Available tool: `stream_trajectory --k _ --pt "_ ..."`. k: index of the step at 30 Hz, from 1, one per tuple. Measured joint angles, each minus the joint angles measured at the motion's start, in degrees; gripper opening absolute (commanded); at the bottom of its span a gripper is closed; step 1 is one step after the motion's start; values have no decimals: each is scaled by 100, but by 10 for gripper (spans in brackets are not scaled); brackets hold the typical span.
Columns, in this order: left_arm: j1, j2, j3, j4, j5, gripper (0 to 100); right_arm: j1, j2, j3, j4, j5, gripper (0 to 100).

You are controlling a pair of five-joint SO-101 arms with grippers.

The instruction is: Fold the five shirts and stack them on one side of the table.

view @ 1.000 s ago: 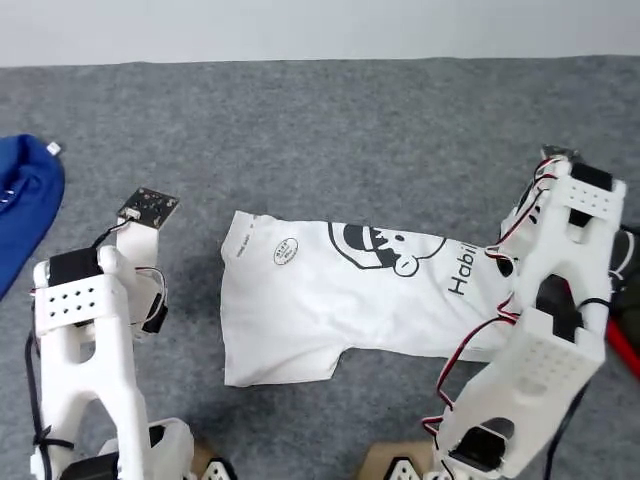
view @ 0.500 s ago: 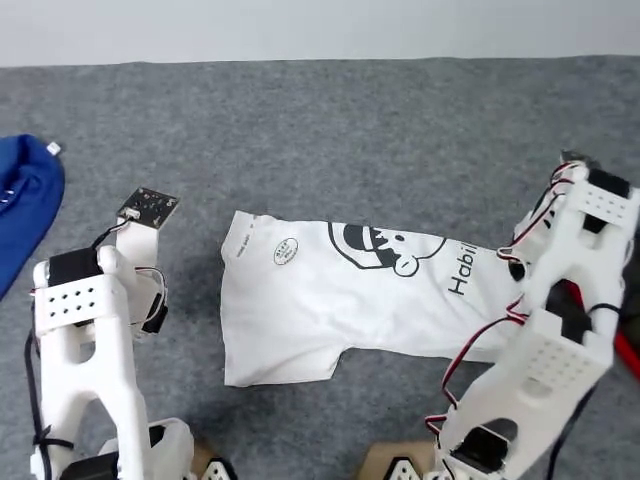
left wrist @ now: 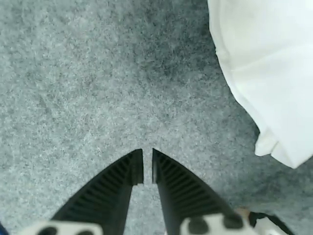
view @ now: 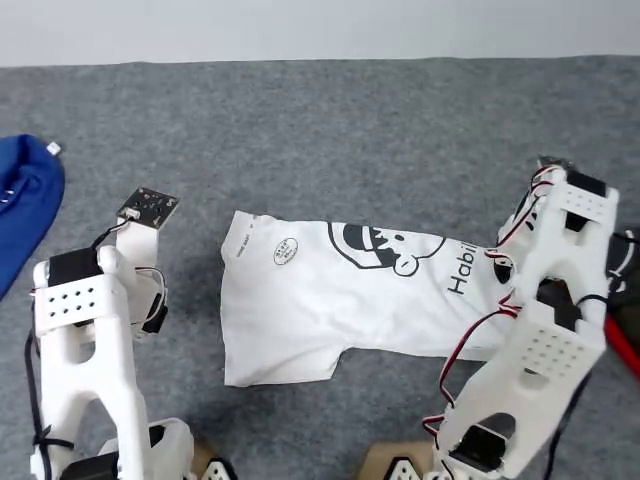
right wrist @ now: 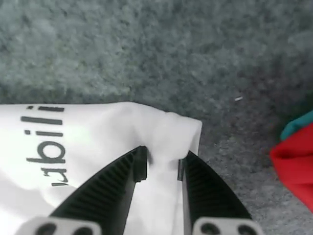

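Note:
A white shirt with a black print lies flat on the grey table, its collar end toward the left. My right arm stands over the shirt's right end. In the right wrist view my right gripper sits at that end's corner with a pucker of the white shirt between its part-open fingers, not yet pinched. My left arm stands left of the shirt. My left gripper is slightly open over bare carpet, with the white shirt's edge a short way off.
A blue shirt lies bunched at the table's left edge. Red fabric lies at the right edge beside my right arm, and in the right wrist view the red fabric has a teal piece next to it.
My right arm swung out to the right half a second ago and has come back over the shirt's right end. The left arm and the shirt have kept still.

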State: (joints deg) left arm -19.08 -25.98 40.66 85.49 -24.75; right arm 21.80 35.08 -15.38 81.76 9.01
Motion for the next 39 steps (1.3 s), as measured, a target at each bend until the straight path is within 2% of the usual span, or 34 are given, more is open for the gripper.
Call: stream_trajectory --k 4,16,22,29,31,35,39 --pt "0 0 0 0 0 40 0 0 0 0 0 9" --pt "0 0 0 0 0 40 0 -35 0 0 0 9" --pt "0 0 0 0 0 40 0 -703 0 0 0 9" --pt "0 0 0 0 0 40 0 -738 0 -431 123 13" --pt "0 0 0 0 0 40 0 -580 0 -624 185 48" --pt "0 0 0 0 0 40 0 -325 0 -747 220 185" --pt "0 0 0 0 0 40 0 -316 -352 -369 220 203"
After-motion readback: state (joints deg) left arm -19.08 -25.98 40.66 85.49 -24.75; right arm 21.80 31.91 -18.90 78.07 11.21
